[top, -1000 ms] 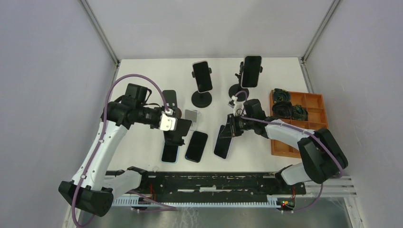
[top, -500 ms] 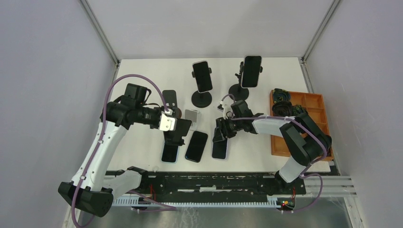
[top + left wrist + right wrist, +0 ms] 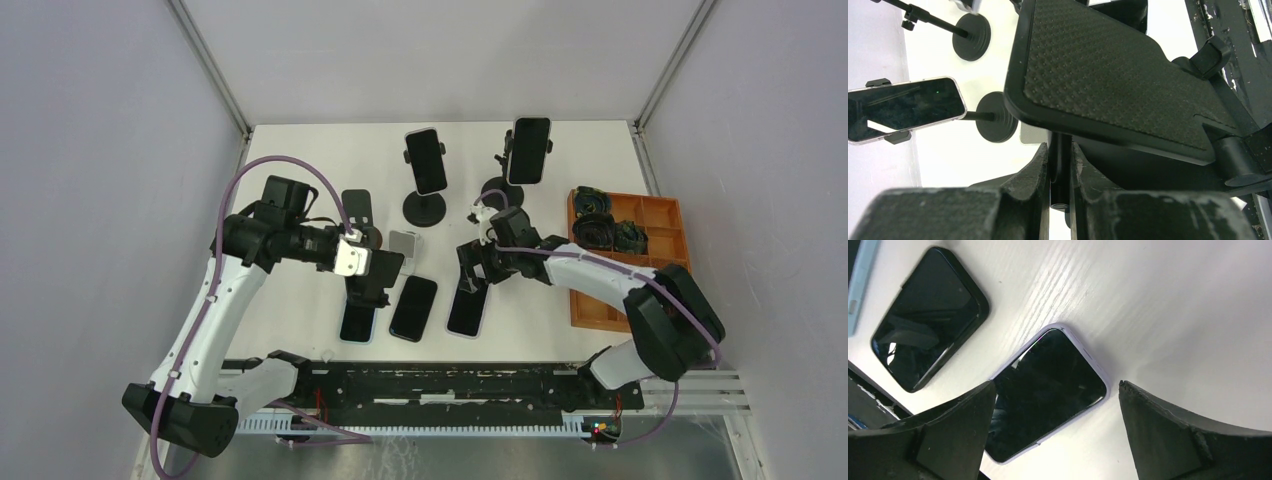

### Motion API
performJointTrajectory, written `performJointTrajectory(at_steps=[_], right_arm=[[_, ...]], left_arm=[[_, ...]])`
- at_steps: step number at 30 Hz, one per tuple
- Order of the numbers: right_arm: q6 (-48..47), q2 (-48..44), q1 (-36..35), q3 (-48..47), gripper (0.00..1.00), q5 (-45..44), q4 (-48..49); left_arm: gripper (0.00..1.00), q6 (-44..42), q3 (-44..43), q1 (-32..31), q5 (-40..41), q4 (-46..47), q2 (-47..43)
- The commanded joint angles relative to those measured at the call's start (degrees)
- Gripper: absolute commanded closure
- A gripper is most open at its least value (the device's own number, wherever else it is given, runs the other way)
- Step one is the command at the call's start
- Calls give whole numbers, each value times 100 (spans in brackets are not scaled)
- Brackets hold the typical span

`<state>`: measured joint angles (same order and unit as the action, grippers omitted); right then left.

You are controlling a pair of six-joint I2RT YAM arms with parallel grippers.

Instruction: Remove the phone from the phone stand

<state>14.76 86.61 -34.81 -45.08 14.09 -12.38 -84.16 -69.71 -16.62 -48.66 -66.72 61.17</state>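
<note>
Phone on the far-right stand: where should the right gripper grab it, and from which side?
Take the phone across its long edges near the top end, above the side clamps of the stand, with the right gripper coming from the front. The phone stands tilted, screen toward the arms, with the stem behind it, so that end looks free.

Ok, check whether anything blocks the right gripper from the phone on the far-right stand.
Nothing foreign does. The right gripper, jaws open, hovers over the lilac phone; only the stand's own base lies between it and the mounted phone.
</note>
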Motion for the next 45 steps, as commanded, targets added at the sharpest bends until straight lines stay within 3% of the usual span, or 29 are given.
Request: performJointTrajectory(at_steps=[1,5,8,11,15,21,31,35,42,45], right_arm=[[-67,-869,2,-297,2,-479,-187],[149,-1634,11,-223,2,659,414],[736,-2160,-49,71,2,2126,1674],[1320,-2400,-340,216,2,2867,2896],[2065,-2304,-825,219,3,3002,4223],[3240,-1712,-1238,216,14,2847,6012],[3564,-922,-1669,-239,28,2672,6408],[3935,-711,-1685,-342,33,2627,7050],[4202,-425,-1687,-506,65,2689,7452],[4147,-482,-1654,-435,84,2742,7401]], left_arm=[[98,-103,-226,2,-354,133,-104],[98,156,-217,1,-425,313,-102],[98,279,-210,3,-527,416,-83],[98,315,-209,1,-597,442,-69],[98,314,-209,6,-635,468,-85],[98,536,-148,2,-655,808,-270],[98,648,-121,3,-671,1082,-401],[97,564,-49,1,-636,1078,-449],[90,450,2,1,-567,1078,-483],[69,449,17,3,-527,1078,-475]])
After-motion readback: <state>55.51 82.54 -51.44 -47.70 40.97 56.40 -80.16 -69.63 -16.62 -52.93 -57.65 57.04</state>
